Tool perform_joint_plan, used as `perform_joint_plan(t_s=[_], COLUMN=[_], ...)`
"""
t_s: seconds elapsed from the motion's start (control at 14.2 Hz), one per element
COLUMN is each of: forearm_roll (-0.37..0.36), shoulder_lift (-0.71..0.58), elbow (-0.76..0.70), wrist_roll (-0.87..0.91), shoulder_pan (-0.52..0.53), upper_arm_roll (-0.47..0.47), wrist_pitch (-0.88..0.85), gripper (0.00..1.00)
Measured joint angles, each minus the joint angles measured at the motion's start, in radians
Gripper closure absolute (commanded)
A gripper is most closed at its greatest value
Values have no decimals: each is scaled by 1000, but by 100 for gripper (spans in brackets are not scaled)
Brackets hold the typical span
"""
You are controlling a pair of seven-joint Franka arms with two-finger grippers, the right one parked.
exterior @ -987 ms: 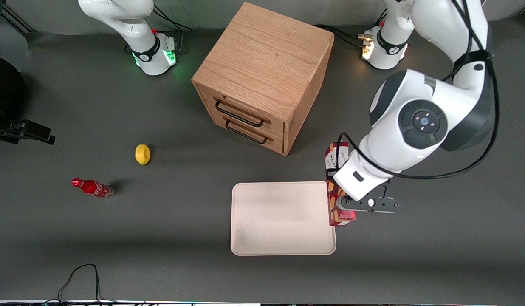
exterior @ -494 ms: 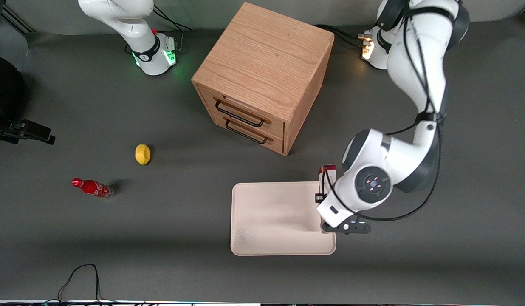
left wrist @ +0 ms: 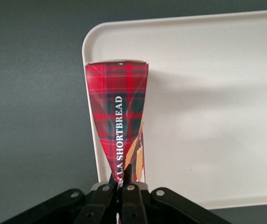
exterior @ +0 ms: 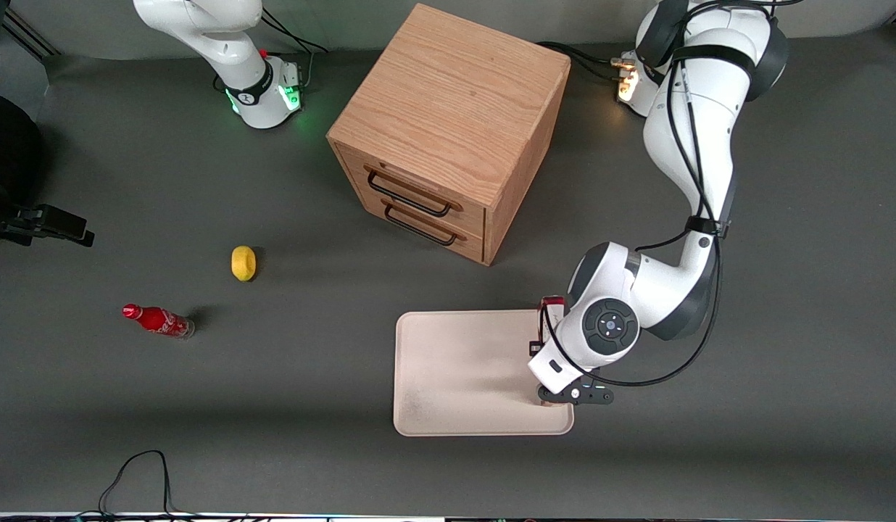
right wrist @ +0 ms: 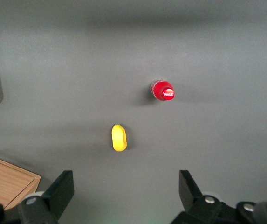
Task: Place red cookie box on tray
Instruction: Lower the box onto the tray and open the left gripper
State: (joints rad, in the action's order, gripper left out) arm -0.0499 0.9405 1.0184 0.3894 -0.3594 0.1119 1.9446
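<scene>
End effector (left wrist: 124, 179) lowered – one red cookie box (left wrist: 118, 126) (gripped), one tray (exterior: 455, 377).

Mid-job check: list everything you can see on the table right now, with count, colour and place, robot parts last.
red cookie box: one, dark-red tartan, held in the end effector over the tray's edge toward the working arm's end.
tray: one, cream-white, on the table, nearer the front camera than the cabinet.
wooden drawer cabinet: one, light oak, two drawers with dark handles, mid-table.
lemon: one, yellow, toward the parked arm's end.
soda bottle: one, red, nearer the front camera than the lemon.
cable: one, black, at the table edge nearest the front camera.
end effector: one, black, shut on the box, low over the tray.
</scene>
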Motion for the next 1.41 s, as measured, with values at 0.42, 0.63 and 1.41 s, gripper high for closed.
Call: perform_joint_plan(t_s=[0.42, 0.63, 1.41], forearm_roll=[-8, -9, -16], shoulder_lift=[14, 17, -104], elbow=[8, 9, -16], wrist_roll=[2, 6, 81], shoulder_pan=[0, 0, 5], upper_arm_roll=[-2, -3, -8], wrist_pitch=[50, 53, -125], gripper=[84, 0, 0])
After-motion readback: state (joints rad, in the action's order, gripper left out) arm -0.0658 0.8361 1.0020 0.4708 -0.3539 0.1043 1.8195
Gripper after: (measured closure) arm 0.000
